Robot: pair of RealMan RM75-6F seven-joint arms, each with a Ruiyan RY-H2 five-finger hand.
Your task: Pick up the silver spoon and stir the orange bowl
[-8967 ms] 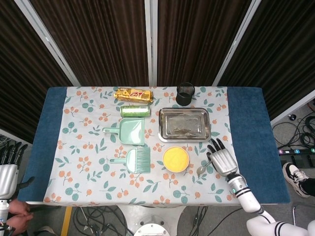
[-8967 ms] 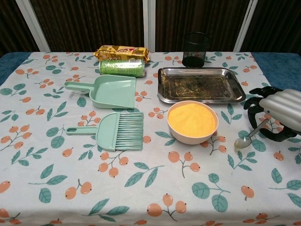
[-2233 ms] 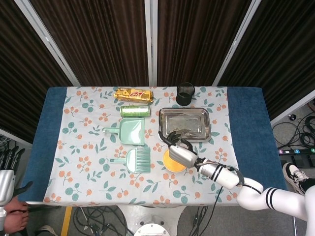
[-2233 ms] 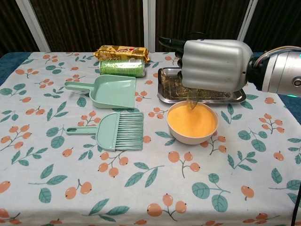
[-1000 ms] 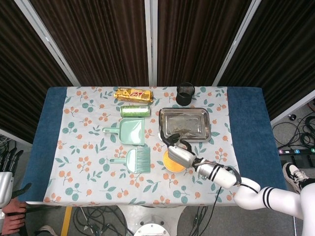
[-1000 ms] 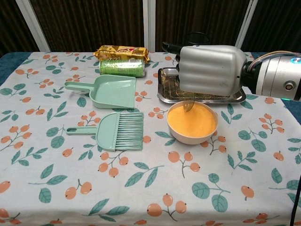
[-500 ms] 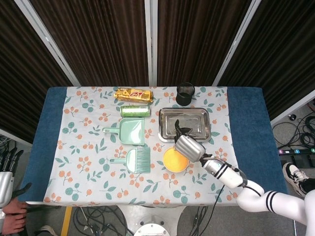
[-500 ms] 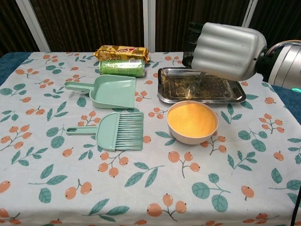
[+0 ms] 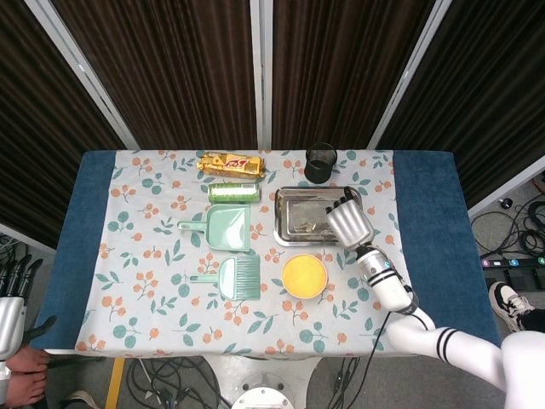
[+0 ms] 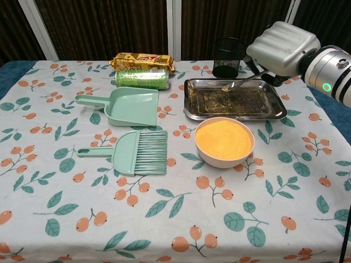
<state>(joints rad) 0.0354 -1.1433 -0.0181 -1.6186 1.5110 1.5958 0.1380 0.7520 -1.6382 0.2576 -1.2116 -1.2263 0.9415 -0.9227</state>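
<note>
The orange bowl (image 10: 224, 141), full of orange powder, stands in front of the steel tray (image 10: 274, 114). My right hand (image 10: 282, 41) is raised over the tray's far right corner and grips the silver spoon (image 10: 241, 81) by its handle. The spoon's tip hangs low over the tray with a bit of orange on it, clear of the bowl. In the head view the right hand (image 9: 349, 223) covers the tray's right part, behind and to the right of the bowl (image 9: 304, 274). My left hand (image 9: 12, 294) hangs off the table's left edge, fingers spread, holding nothing.
A green dustpan (image 10: 129, 107) and a green brush (image 10: 137, 152) lie left of the bowl. A green can (image 10: 142, 78) and a gold snack pack (image 10: 141, 60) lie at the back. A black mesh cup (image 10: 227, 56) stands behind the tray, next to my right hand.
My right hand has lifted the spoon out of the orange bowl and carried it back and to the right, over the steel tray. The left hand has not moved.
</note>
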